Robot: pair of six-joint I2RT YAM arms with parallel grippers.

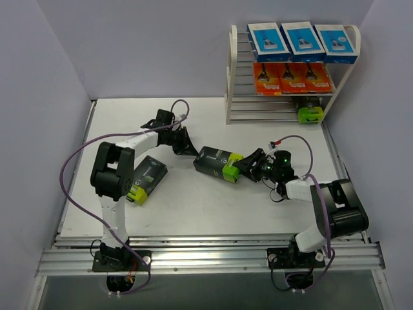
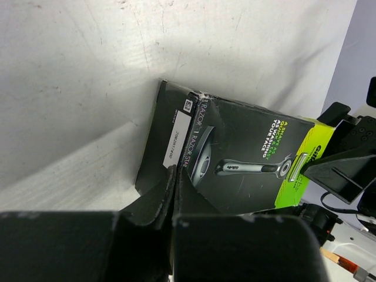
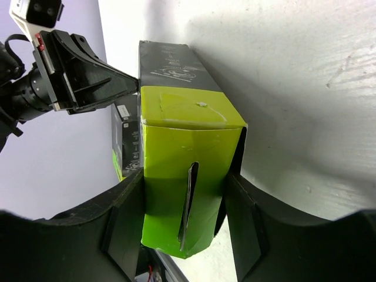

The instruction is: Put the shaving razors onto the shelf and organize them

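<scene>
Nine razor packs show from above. One black pack with a lime end, the centre pack [image 1: 213,161], lies mid-table [image 1: 193,206]. Up and right of it, well apart, stands the shelf [image 1: 230,71], carrying three blue packs [image 1: 303,40] on top, three orange packs [image 1: 292,77] on the tier below, and a shelved black pack [image 1: 310,113] lower still. Left of the centre pack lies a second black pack [image 1: 147,179]. The left fingers [image 1: 187,145], closed together and empty, touch the centre pack's black end; the right fingers [image 1: 251,157] straddle its lime end.

From the left wrist, the closed left fingers [image 2: 167,197] meet the centre pack [image 2: 247,158] at its near edge, with the right fingers [image 2: 338,170] at its lime end.

From the right wrist, the right fingers [image 3: 120,229] sit on either side of the centre pack [image 3: 182,170], close against its lime end; whether they are pressing it cannot be told. The left fingers [image 3: 100,85] are at its far end, and the second black pack [image 3: 128,141] lies beyond.
</scene>
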